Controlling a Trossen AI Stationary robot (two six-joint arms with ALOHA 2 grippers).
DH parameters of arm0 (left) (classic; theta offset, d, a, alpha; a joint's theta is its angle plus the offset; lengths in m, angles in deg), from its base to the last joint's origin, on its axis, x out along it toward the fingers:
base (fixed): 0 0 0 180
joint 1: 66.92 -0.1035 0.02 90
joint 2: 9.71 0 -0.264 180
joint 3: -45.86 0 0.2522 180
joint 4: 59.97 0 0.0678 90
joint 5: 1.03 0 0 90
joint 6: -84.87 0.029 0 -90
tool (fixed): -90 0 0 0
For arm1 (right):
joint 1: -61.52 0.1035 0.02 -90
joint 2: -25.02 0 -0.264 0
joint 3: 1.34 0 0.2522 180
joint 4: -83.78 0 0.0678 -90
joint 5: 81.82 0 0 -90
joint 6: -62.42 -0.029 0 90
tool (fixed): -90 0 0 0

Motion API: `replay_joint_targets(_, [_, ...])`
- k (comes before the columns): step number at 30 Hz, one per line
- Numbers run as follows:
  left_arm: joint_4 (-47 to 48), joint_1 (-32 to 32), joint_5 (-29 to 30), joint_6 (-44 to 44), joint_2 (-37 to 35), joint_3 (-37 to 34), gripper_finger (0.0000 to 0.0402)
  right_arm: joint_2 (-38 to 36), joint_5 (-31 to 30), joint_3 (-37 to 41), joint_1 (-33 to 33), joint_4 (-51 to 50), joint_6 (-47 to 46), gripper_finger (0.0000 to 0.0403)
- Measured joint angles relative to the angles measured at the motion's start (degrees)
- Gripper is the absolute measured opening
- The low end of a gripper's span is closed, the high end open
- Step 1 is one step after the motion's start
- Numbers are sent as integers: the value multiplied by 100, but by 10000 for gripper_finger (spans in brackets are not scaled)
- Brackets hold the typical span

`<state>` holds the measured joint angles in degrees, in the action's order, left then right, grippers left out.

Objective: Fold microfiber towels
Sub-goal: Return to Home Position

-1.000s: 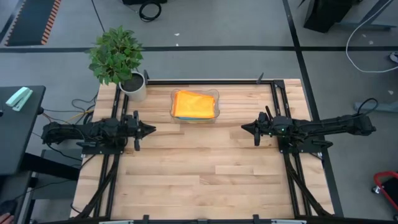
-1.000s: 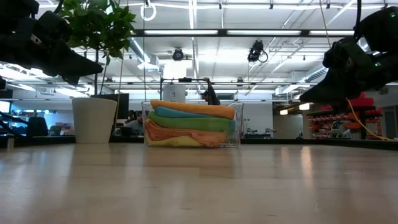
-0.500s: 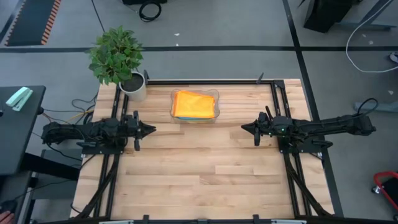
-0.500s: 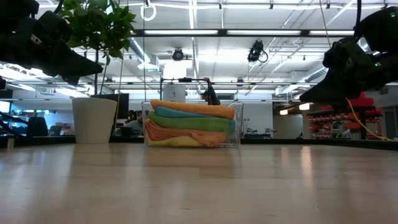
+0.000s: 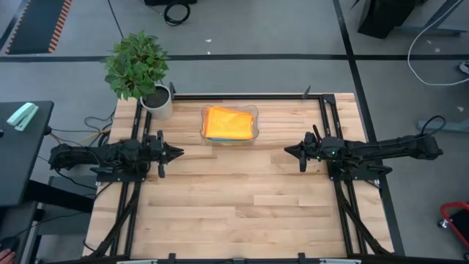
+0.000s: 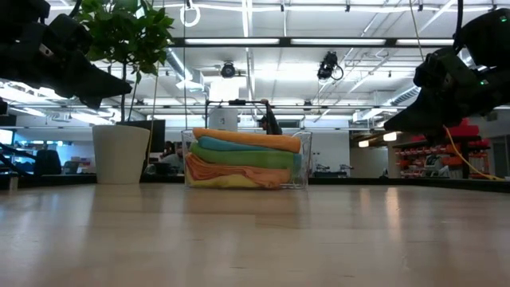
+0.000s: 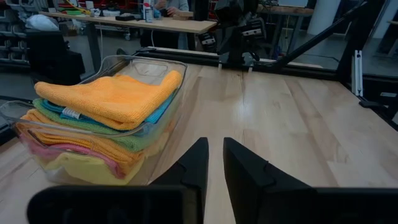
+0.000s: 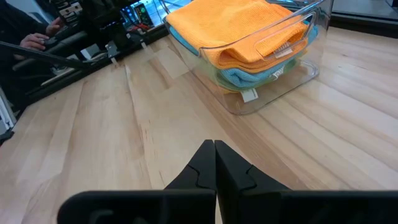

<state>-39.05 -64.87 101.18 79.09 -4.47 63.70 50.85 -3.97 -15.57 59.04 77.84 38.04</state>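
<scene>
A stack of folded microfiber towels (image 5: 229, 123) lies in a clear plastic bin (image 5: 254, 126) at the table's far middle. An orange one is on top (image 7: 112, 96), with blue, green, orange, pink and yellow ones below (image 6: 243, 159). My left gripper (image 5: 179, 152) hovers left of the bin and points right. Its fingers (image 7: 214, 146) stand a narrow gap apart and hold nothing. My right gripper (image 5: 287, 151) hovers right of the bin and points left. It is shut and empty (image 8: 214, 146).
A potted plant (image 5: 139, 70) in a white pot stands at the table's far left corner. Black metal rails (image 5: 322, 110) run along the table's left, right and far sides. Bare wood (image 5: 242, 198) lies between the arms and toward the near edge. People sit at desks beyond the table (image 8: 25, 31).
</scene>
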Motion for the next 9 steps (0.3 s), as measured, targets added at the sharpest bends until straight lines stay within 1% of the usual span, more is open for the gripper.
replay_joint_targets(5, [0,1,0,-1,0,0,51,0,-1,0,-2,0,2,2])
replay_joint_targets(9, [0,0,1,-2,0,0,55,0,0,0,-2,0,0,2])
